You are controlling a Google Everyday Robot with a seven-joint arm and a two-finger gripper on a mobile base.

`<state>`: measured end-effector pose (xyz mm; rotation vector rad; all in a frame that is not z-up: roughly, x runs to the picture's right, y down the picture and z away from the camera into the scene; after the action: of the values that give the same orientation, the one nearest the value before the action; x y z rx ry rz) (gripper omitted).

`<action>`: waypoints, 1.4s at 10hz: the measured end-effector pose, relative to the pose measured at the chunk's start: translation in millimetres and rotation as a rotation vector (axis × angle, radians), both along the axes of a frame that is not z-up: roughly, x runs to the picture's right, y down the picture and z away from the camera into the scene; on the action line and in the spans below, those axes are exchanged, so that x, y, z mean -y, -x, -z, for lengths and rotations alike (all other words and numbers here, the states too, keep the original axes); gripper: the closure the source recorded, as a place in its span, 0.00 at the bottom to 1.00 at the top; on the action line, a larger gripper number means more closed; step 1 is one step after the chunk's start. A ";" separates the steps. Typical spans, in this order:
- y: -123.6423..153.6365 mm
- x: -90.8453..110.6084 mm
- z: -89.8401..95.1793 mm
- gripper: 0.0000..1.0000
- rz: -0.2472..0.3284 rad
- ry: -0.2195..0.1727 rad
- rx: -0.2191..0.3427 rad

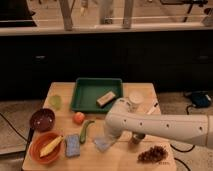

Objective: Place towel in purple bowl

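The pale blue-grey towel [101, 143] lies flat on the wooden table [125, 159], near the front, right of the blue sponge pad [73, 145]. The white arm reaches in from the right and its end covers the gripper [111, 131], which sits right over the towel's far right edge. The dark purple bowl [41, 120] stands at the table's left side, above the orange bowl [45, 147], well left of the gripper.
A green tray [86, 93] holding a tan block [105, 99] sits at the back. A tomato [78, 118], a green pepper [85, 131], a lime-green item [55, 102], a white cup [135, 102], a small jar [136, 139] and a brown cluster [152, 154] are on the table.
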<state>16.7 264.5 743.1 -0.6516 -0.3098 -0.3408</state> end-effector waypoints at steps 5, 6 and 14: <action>0.9 -17.9 -20.1 0.20 0.026 0.044 0.000; 0.2 -23.7 -26.8 0.20 0.026 0.055 -0.002; -10.5 -32.9 -36.5 0.77 0.007 0.052 0.006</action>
<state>27.3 297.3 779.6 -0.7029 -0.3233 -0.3424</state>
